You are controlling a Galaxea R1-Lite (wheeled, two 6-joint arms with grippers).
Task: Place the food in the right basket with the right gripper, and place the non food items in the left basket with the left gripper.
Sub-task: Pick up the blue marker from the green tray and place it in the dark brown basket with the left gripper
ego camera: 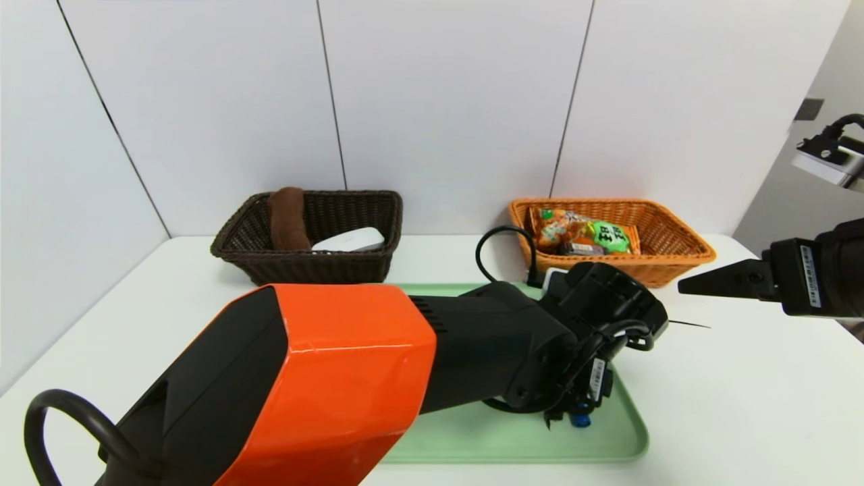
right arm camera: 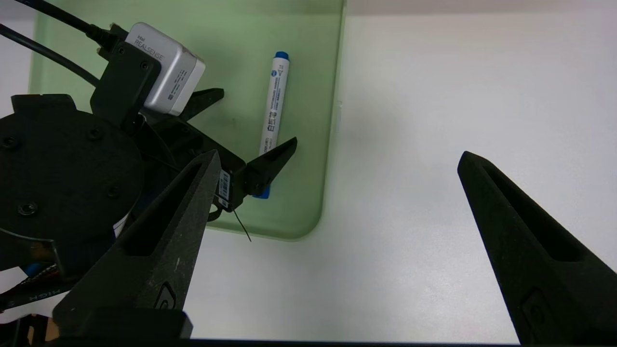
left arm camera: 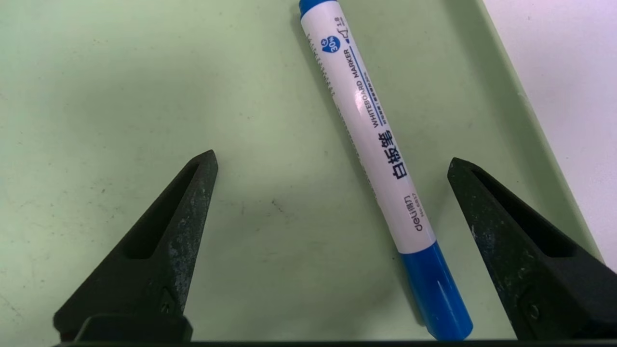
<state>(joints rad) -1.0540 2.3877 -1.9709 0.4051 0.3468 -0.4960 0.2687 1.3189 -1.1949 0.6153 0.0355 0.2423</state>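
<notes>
Between the left pincer's [left arm camera: 332,164] wide-open fingers, the marker [left arm camera: 371,130] lies lengthwise, seemingly slanting toward one fingertip

You've a flat white tabletop [ego camera: 742,378] w/ white panelled wall [ego camera: 445,101] behind. You've also a grey wall [ego camera: 837,84], far R.

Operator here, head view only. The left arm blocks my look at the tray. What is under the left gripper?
Observer: A whiteboard marker, lying on the green tray between the open fingers of the left gripper, not gripped.
Operator: Which parts of it are blue?
Observer: Both ends; the barrel between is white with printing.
Operator: And the right gripper?
Observer: The right gripper is open, nothing between its fingers, out over the white table beside the tray.
</notes>
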